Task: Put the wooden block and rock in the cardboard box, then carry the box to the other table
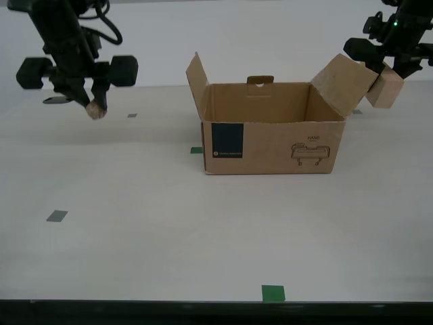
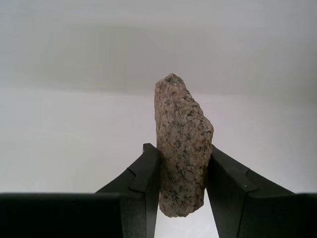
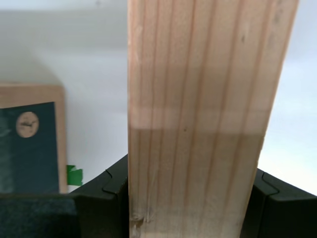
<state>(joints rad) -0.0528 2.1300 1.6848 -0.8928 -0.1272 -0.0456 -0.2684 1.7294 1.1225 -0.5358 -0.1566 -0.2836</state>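
The cardboard box (image 1: 270, 139) stands open on the beige table, its blue label and small line drawing facing the camera. At the exterior view's left, my second gripper (image 1: 93, 107) hangs a little above the table, shut on the rock (image 1: 97, 112); the speckled pink rock (image 2: 182, 144) stands upright between the fingers (image 2: 143, 183). At the exterior view's right, my first gripper (image 1: 396, 68) is shut on the wooden block (image 1: 386, 91), held in the air just beyond the box's raised side flap (image 1: 343, 84). The block (image 3: 203, 119) fills its wrist view, with the box (image 3: 34, 144) beside it. The other table is out of view.
Green tape squares (image 1: 273, 292) (image 1: 196, 149) and grey squares (image 1: 57, 216) (image 1: 132, 115) mark the tabletop. The table's front edge (image 1: 216, 300) runs along the bottom of the exterior view. A white wall stands behind the table.
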